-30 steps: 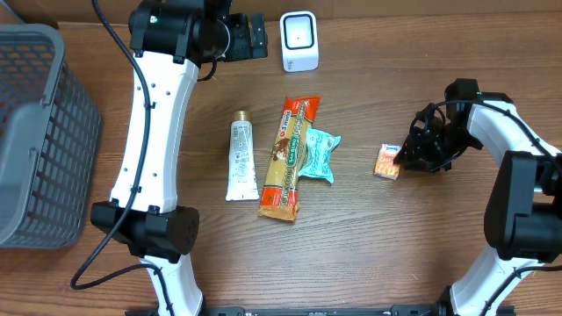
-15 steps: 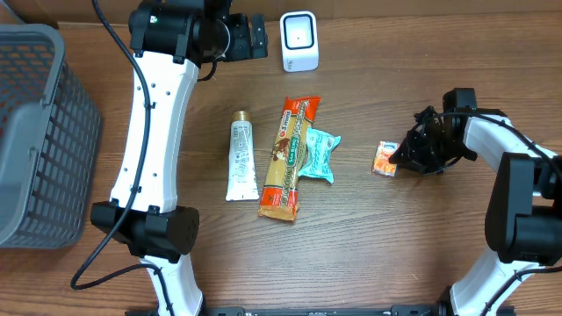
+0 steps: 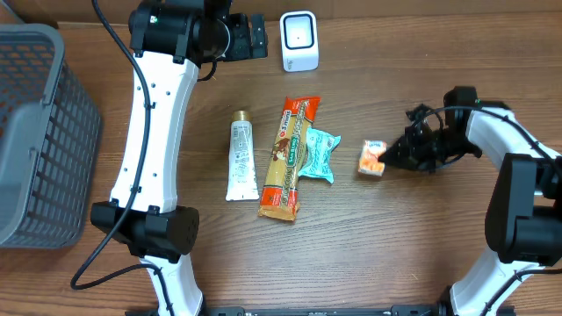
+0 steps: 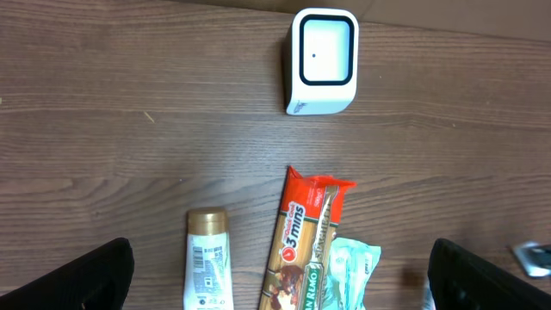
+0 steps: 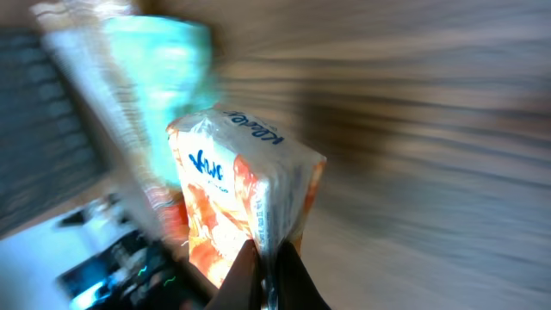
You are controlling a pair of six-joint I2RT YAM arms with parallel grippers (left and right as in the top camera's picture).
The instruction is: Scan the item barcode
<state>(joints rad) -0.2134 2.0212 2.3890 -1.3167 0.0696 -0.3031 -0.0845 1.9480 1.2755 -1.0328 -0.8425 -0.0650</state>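
Now, overhead: right hand clamped shut on the edge of the small orange packet, jaws wider a second ago. Has shifted that packet leftward and tipped it, nearer the teal pouch yet well apart from the white scanner at the far edge. Suggests a secured grasp; leaves the carry to the scanner and turning the barcode toward its window. Left hand parked wide open just beside the scanner, holding nothing. Elsewhere on the brown wood-grain tabletop: white tube, long orange noodle packet, grey basket at the left edge.

From the left wrist: scanner with its window facing the camera; tube, noodle packet and pouch below; dark fingers spread at the corners.

From the right wrist: heavy motion blur. Shows the packet pinched at its lower seam between closed fingertips. No barcode readable. Nothing of the room beyond the tabletop.
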